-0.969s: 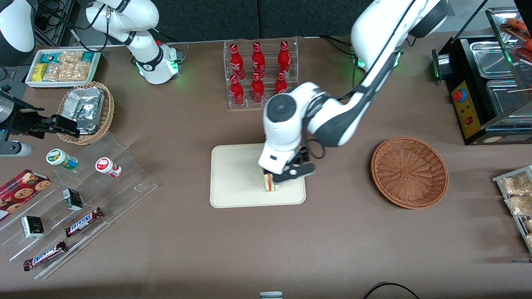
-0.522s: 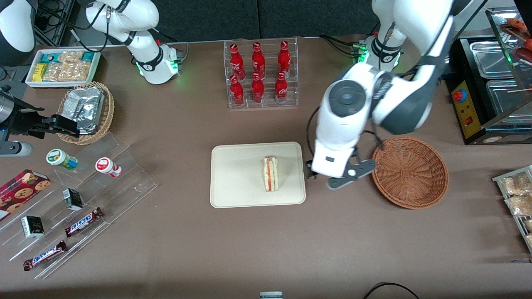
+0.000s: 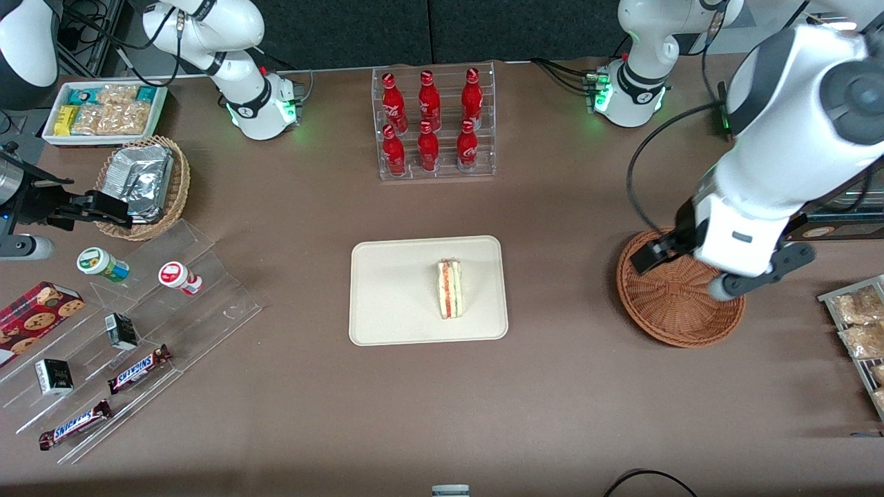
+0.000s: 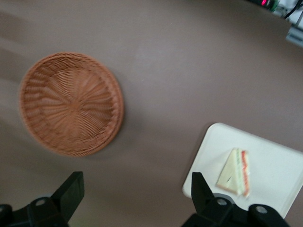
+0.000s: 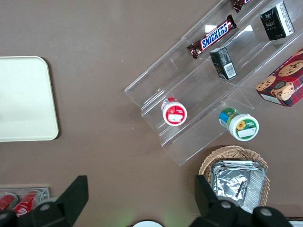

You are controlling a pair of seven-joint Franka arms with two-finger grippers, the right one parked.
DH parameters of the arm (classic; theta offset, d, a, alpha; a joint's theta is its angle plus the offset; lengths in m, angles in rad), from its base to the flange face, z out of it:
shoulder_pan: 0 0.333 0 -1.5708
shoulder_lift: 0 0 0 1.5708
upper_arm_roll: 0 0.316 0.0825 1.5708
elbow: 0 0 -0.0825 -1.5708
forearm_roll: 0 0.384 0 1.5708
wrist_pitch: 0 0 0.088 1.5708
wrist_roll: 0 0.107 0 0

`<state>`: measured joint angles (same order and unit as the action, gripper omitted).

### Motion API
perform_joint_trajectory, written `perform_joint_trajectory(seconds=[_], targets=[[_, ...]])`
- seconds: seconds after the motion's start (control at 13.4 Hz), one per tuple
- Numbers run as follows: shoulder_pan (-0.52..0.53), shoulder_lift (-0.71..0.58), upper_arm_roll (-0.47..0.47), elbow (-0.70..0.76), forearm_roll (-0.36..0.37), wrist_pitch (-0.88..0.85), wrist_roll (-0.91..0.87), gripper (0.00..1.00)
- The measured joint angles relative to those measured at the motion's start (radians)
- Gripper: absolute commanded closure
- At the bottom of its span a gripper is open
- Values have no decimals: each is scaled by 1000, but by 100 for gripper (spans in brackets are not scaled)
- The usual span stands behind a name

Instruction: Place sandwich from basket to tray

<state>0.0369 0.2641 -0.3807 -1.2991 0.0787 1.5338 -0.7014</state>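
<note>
Pincer [image 4: 135,196] wide apart, high above basket [image 3: 680,286], sandwich [image 3: 449,288] on tray [image 3: 387,290].

A clear rack [image 3: 435,124] of six red cola bottles [image 3: 428,121] stands on the brown surface [image 3: 442,400]. Toward the parked arm's end, a white bin [image 3: 103,114] holds snack packets, with a tan wicker basket [image 3: 145,186] of foil packets nearer the camera. Nearer still, clear acrylic steps [image 3: 138,345] carry two Snickers bars [image 3: 138,368], small dark cartons [image 3: 121,330] and a red-lidded cup [image 3: 179,277]; a green-lidded cup [image 3: 102,264] and a cookie box [image 3: 34,319] lie beside them.
</note>
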Motion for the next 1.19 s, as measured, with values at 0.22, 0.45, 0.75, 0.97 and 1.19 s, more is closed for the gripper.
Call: perform_joint_trajectory(seconds=[0.22, 0.45, 0.75, 0.97, 1.19], targets=[[2, -114, 70, -62, -45, -83, 164, 0], [-38, -273, 255, -192, -116, -103, 387, 0], [-41, -444, 380, -334, -127, -138, 569, 0], [-40, -485, 434, -376, -127, -153, 619, 0], [-42, -478, 435, -377, -127, -144, 621, 0]])
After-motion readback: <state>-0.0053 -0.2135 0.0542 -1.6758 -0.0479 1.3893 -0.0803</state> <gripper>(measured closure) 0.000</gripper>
